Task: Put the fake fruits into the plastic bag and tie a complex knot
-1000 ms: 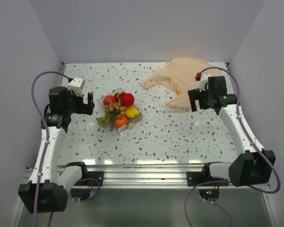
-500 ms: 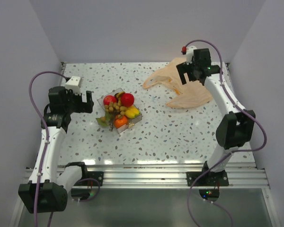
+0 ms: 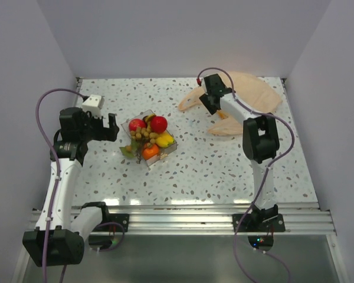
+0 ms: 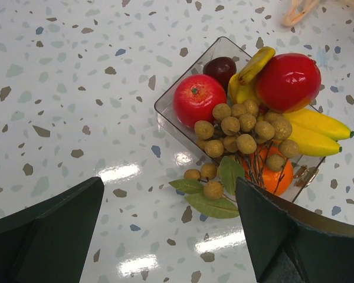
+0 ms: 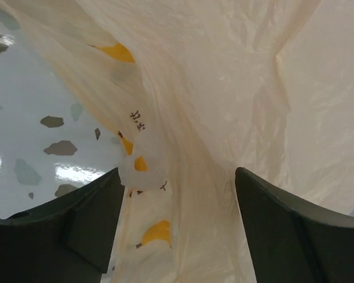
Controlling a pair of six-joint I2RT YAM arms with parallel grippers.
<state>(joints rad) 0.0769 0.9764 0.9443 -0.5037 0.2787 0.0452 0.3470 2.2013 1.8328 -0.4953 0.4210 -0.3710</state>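
The fake fruits (image 3: 148, 137) lie piled in a clear tray (image 3: 140, 117) left of the table's middle: two red apples (image 4: 199, 100), a yellow banana (image 4: 315, 131), an orange piece (image 4: 270, 172) and a tan grape cluster (image 4: 242, 132) with green leaves (image 4: 211, 205). My left gripper (image 3: 110, 127) is open just left of the tray, empty (image 4: 168, 227). The peach plastic bag (image 3: 251, 101) lies flat at the back right. My right gripper (image 3: 209, 101) is open low over the bag's left part, its fingers (image 5: 283, 230) straddling bunched film (image 5: 224, 118).
A small white camera (image 3: 92, 104) sits on the left arm's wrist. Side and back walls enclose the table. The right arm stretches far across the bag towards the back.
The right arm has swung from the bag's right side up and leftwards, over the bag's left part. The bag lies almost as before. The left arm has barely moved.
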